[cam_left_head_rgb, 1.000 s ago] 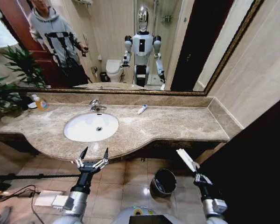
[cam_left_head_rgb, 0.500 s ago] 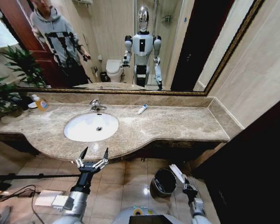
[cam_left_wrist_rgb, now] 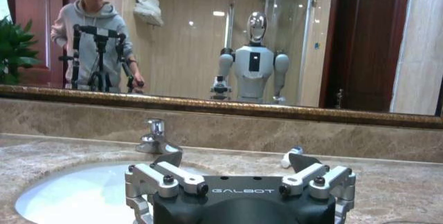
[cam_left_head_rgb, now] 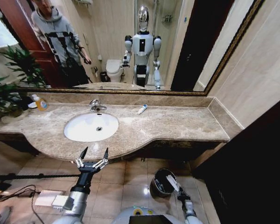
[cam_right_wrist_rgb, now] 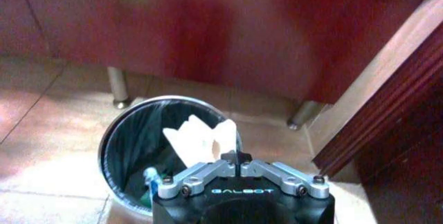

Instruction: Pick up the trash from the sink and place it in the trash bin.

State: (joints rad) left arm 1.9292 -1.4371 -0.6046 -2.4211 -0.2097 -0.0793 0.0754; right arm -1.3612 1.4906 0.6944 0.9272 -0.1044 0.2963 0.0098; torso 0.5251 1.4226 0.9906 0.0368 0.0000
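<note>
Right tool [cam_right_wrist_rgb: 239, 157] over the trash bin [cam_right_wrist_rgb: 132, 125]
I see it pinching a piece of white paper [cam_right_wrist_rgb: 197, 138] above the rim; left tool [cam_left_head_rgb: 94, 154] hangs spread before the sink [cam_left_head_rgb: 91, 126].

- Trash bin [cam_left_head_rgb: 161, 182]: small, round, black, shiny rim, upright on floor tiles below counter edge.
- White paper [cam_left_head_rgb: 171, 183]: held over bin's rim.
- White tube, blue-printed [cam_left_head_rgb: 142, 109]: lying on marble beside sink [cam_left_head_rgb: 91, 126].
</note>
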